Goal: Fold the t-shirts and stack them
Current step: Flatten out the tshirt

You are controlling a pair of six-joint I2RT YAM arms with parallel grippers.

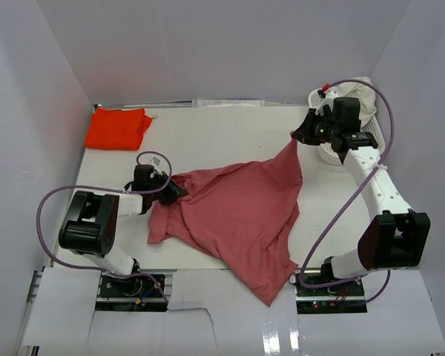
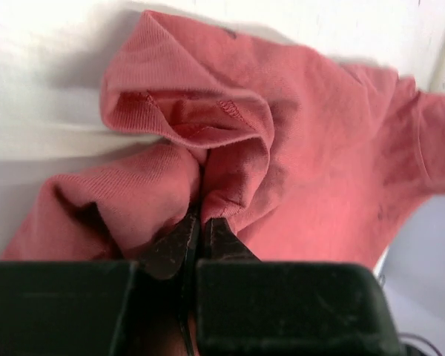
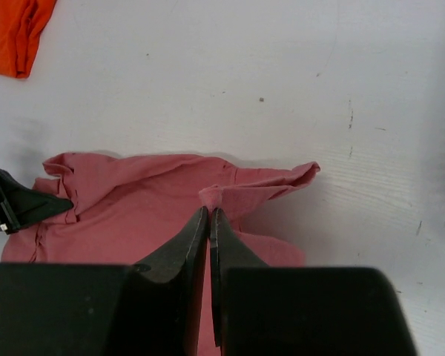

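White walls close round a pale worktop (image 1: 230, 133), and nearly all of its middle is taken up by the rose shirt (image 1: 237, 215). It lies loosely spread and rumpled, not yet folded. One corner trails toward the near edge between the two arm bases.

What matters for the next move is that the shirt spans from one hand to the other. The left hand (image 2: 200, 222) is clamped on a bunched fold at the shirt's left edge, low against the worktop, fingers pressed together with cloth puffing out on either side. The right hand (image 3: 209, 215) is closed on a small pinch of fabric at the far right corner, where the cloth draws up to a point. The held edge therefore runs on a slant, from the left and nearer me to the right and farther back. The rest of the shirt sags away from that line toward the near edge.

Both arms are bent at the elbow. The left reaches inward a short way. The right reaches well back, close by the basket (image 1: 328, 156), which holds a cream shirt (image 1: 365, 100).

An orange shirt (image 1: 117, 127) sits folded in the far left corner, well apart. The left hand is the nearer to it. To my eye the left hand should next open and let go of the shirt.
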